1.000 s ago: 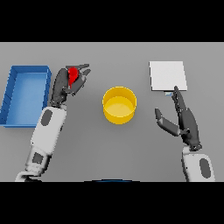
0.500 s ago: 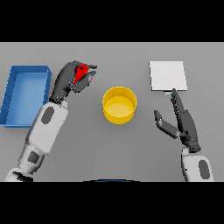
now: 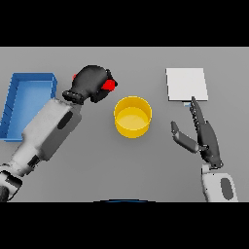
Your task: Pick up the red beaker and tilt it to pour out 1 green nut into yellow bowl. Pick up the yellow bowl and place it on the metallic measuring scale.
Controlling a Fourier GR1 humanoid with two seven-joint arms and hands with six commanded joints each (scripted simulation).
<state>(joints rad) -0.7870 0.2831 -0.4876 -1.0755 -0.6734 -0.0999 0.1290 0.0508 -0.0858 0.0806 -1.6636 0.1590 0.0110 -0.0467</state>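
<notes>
Red beaker (image 3: 111, 85): gripped in curled left hand (image 3: 90, 83), just left of yellow bowl (image 3: 132, 116); likely light, rigid, smooth; best held round its wall. Right hand (image 3: 200, 135): fingers straight, empty, below metal scale (image 3: 186, 83). Blue tray (image 3: 24, 104): far left.

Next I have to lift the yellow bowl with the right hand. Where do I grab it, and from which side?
Probably pinch the rim of the bowl on its right side. It stands upright with its mouth open, the right hand waits open on that side, and the left hand, shut on the beaker, is close on the other side.
</notes>
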